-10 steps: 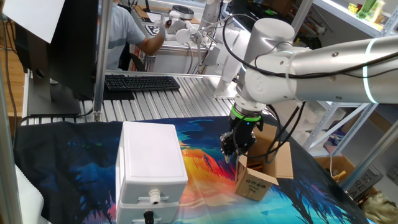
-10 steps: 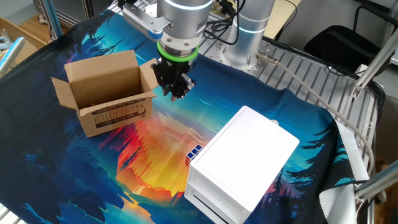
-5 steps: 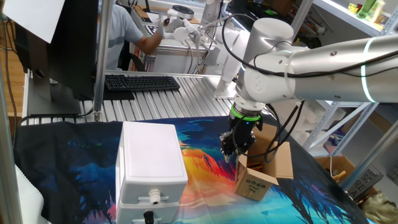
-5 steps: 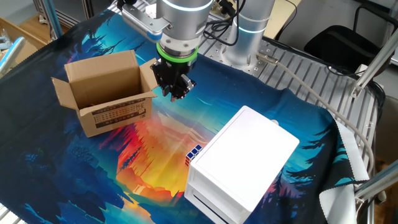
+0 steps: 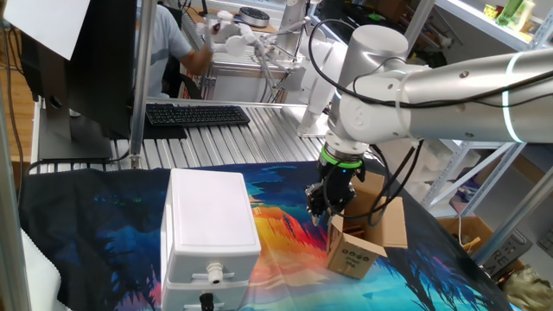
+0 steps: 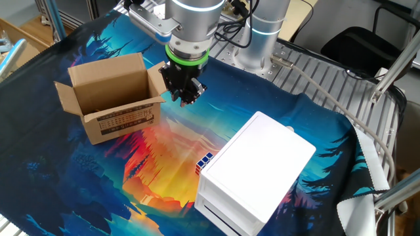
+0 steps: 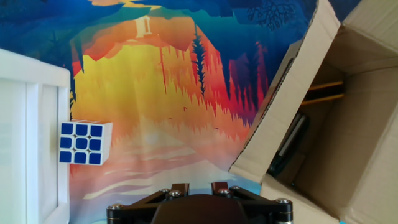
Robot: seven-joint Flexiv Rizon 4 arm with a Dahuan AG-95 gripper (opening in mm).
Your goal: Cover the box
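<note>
Nothing on the table has shifted over the past second: the arm, the box and the white case sit just as they did, and only a person at the far bench has moved.

Largest is the robot arm (image 5: 432, 82), reaching over the patterned cloth (image 6: 151, 164) with its hand pointing straight down. Next comes the white case (image 6: 256, 174), closed, with a small puzzle cube (image 7: 86, 142) against its side.

Smaller is the box (image 6: 108, 95), an open brown carton standing on the cloth, all its top flaps still up or splayed outward, so covering has not begun.

Smallest is the gripper (image 6: 184, 98), hovering just beside the flap (image 7: 283, 99) nearest it, apart from the cardboard. Its fingers look drawn close together and hold nothing. The pause probably means it is lined up to nudge that flap inward.
</note>
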